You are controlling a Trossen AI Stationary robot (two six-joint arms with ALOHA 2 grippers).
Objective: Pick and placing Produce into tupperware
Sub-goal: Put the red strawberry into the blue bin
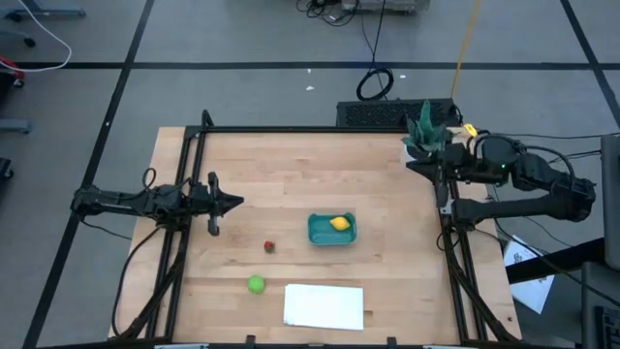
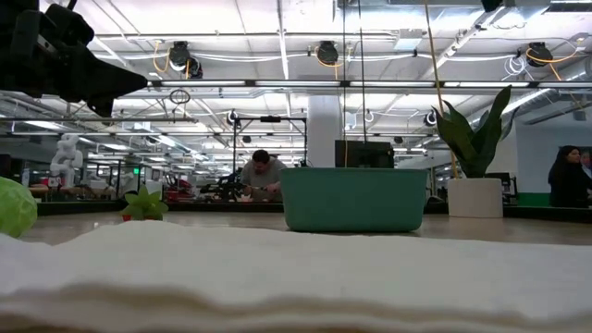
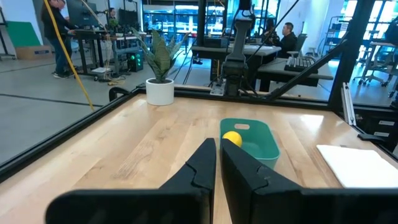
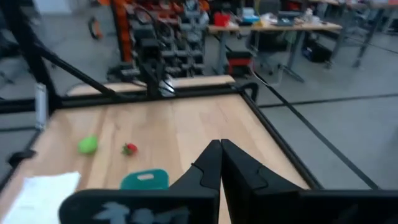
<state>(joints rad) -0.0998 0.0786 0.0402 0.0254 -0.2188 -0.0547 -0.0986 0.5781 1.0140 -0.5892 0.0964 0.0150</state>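
The teal tupperware tub (image 1: 332, 230) stands on the wooden table right of centre, with the yellow lemon (image 1: 339, 223) inside it; both also show in the left wrist view (image 3: 232, 138). The small dark red fruit (image 1: 269, 246) and the green ball (image 1: 256, 284) lie on the table left of the tub. My left gripper (image 1: 236, 202) is shut and empty above the table's left side. My right gripper (image 1: 412, 163) is shut and empty at the far right edge, next to the potted plant.
A flat white sheet (image 1: 324, 305) lies at the near edge, below the tub. A green potted plant (image 1: 425, 134) stands at the far right corner. A black frame rail (image 1: 320, 129) runs round the table. People show in the room beyond.
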